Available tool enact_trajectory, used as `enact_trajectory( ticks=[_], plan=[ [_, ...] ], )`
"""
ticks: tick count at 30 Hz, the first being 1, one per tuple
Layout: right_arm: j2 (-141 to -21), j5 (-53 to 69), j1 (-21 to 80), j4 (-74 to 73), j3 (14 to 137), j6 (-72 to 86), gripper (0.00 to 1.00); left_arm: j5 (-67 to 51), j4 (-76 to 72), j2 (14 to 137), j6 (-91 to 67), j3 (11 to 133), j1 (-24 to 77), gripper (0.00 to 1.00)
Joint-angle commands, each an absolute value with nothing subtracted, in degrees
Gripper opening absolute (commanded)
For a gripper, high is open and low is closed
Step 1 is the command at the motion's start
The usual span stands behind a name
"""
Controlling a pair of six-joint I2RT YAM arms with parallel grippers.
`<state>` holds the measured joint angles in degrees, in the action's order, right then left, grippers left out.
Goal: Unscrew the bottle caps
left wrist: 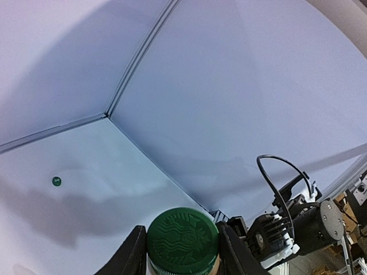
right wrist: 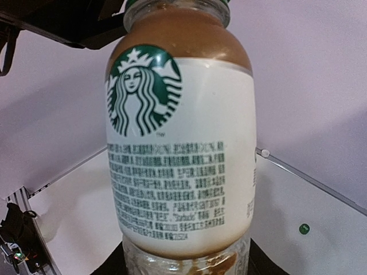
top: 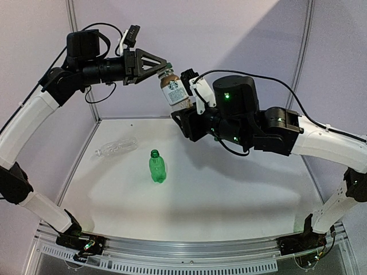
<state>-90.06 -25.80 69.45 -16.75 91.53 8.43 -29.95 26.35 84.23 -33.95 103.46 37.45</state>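
Nearest to the left wrist camera sits the dark green cap [left wrist: 182, 236], a round plastic lid with a logo embossed on its top. The left gripper [left wrist: 181, 252] is clenched on it, with one black finger [left wrist: 131, 255] on each side. Under the cap, the labelled bottle [top: 174, 90] is held tilted in the air above the table [top: 229, 195], and the right gripper [top: 184, 113] clamps its base.

The main risk is probably slipping. The bottle wall is smooth, clear and rounded, so it may turn together with the cap inside the right grip, and then the thread does not loosen. The cap rim is narrow, so the fingers may slide off it. Brown shows above and below the white label; if this is liquid, it could spill from the tilted neck once the cap is free.

Further out, the green bottle [top: 157, 167] stands upright with an open neck and the clear ribbed bottle [top: 116, 147] lies on its side. A loose green cap [left wrist: 56, 181] rests flat on the table. A dropped bottle might knock over the green one.
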Motion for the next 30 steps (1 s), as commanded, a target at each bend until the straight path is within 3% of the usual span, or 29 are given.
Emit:
enact_trajectory(
  ticks=[1, 22, 30],
  plan=[
    [-89.78, -24.46, 69.66, -9.05, 90.47, 7.11, 0.22, -33.88, 28.97, 83.83, -34.59, 102.95, 40.17, 0.44],
    [-84.42, -20.06, 69.92, -2.3, 82.74, 8.7, 0.22, -36.95, 25.77, 79.55, -28.62, 103.41, 38.02, 0.98],
    [-81.51, -11.1, 69.89, 3.09, 78.38, 9.7, 0.23, -48.19, 16.81, 76.78, -28.08, 98.18, 34.41, 0.99]
  ],
)
